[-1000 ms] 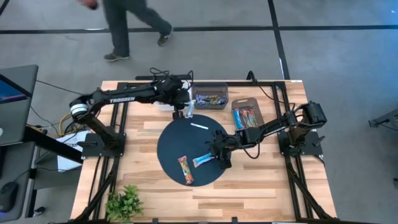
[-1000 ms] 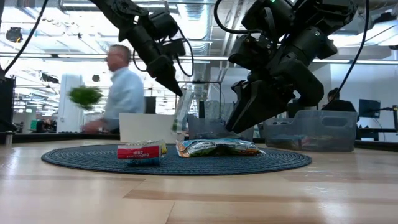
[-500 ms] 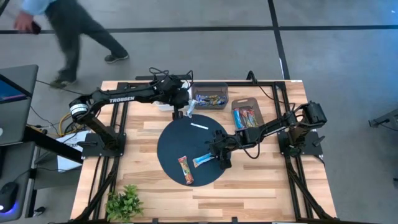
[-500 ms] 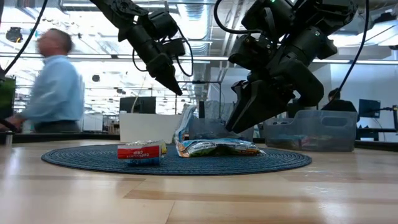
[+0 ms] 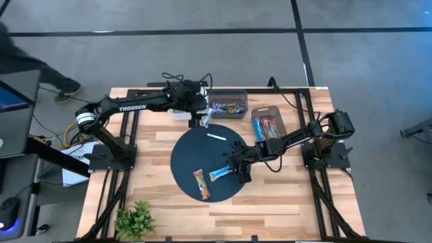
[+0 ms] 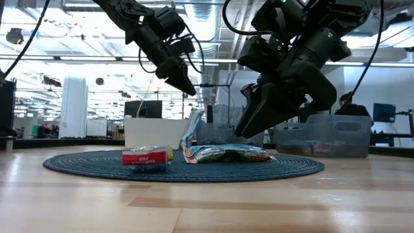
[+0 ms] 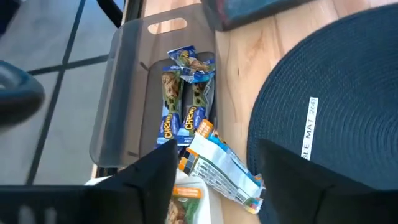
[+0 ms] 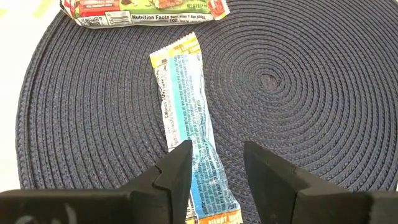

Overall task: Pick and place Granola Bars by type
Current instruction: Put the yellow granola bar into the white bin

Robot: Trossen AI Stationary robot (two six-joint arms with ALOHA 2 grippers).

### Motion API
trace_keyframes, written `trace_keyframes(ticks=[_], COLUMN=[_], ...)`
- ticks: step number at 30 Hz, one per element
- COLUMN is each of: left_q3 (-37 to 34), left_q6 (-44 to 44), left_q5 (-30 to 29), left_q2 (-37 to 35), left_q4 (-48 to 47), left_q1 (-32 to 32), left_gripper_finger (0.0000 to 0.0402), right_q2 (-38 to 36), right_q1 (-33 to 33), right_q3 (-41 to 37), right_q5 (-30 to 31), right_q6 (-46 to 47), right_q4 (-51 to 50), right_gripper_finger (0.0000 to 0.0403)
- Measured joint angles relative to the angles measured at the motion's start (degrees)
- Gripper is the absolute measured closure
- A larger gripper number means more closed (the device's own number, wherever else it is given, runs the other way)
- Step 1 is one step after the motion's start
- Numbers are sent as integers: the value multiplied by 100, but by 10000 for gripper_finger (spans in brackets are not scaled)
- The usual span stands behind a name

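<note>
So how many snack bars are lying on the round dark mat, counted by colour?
Blue bar: 1
Orange-red bar: 1
Total on the mat: 2
Not counted: the white-and-orange bar under the left gripper, which seems to lie just off the mat's edge.

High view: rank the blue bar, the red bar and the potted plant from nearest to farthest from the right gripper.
From the right gripper:
1. Blue bar, right beside it on the round mat.
2. Red bar, farther left on the mat.
3. Potted plant, at the table's front-left corner.
</note>
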Motion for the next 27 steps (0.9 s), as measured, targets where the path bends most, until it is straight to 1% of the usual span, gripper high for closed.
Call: trace_keyframes(ticks=[3, 6, 10, 17, 19, 24, 27], left_q3=[2, -4, 23, 52, 52, 52, 52], left_q6=[143, 207, 356, 359, 357, 250, 242], left_q5=[40, 36, -398, -456, -423, -84, -8], left_q2=[131, 388, 663, 667, 667, 667, 667], left_q4=[138, 259, 265, 301, 310, 309, 275], left_q1=[0, 0, -5, 75, 100, 158, 185], left_gripper_finger=[163, 152, 150, 150, 150, 150, 150], right_q2=[0, 0, 0, 0, 0, 2, 0], right_q1=[-1, -1, -1, -1, -1, -1, -1], right_q3=[0, 0, 0, 0, 0, 0, 0], right_q5=[0, 0, 0, 2, 2, 0, 2], right_q6=[0, -2, -2, -93, -92, -92, -92], right_q4=[0, 23, 14, -2, -2, 4, 34], right_gripper_finger=[265, 265, 265, 265, 265, 265, 265])
